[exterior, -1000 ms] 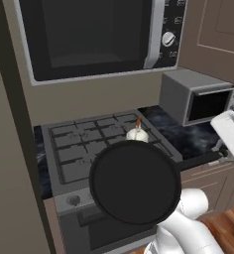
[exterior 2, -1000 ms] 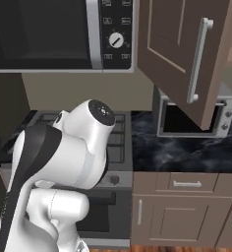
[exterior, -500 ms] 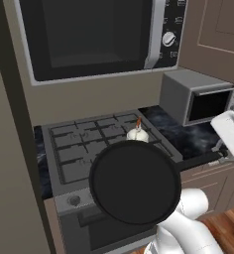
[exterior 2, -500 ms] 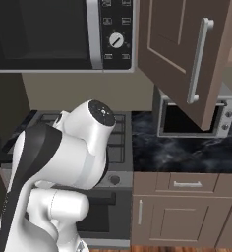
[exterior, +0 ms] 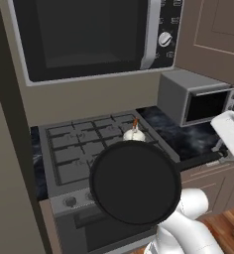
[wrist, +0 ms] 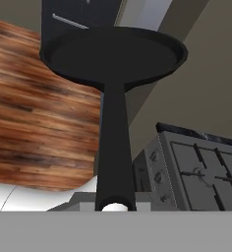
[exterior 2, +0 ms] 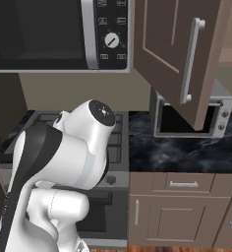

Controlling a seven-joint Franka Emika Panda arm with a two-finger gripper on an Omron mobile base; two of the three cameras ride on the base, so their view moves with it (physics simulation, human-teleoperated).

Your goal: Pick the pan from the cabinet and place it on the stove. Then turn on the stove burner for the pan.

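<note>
Now, pan: we see the flat round matte-black frying pan (exterior: 136, 181) held in the air before the grey gas cooktop (exterior: 84, 151).
Claw: grip cannot be told; handle (wrist: 115, 157) runs toward it.
Cabinet: brown wooden door (exterior 2: 179, 54) ajar.

One pan (exterior: 135, 182), one stove (exterior: 84, 149), one kettle (exterior: 134, 133), one microwave (exterior: 89, 34), one toaster oven (exterior: 196, 96), one open cabinet door (exterior 2: 179, 54).

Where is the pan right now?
In the left base view the pan is held up in the air over the front edge of the stove, just in front of the white kettle, not yet resting on the grates.
</note>
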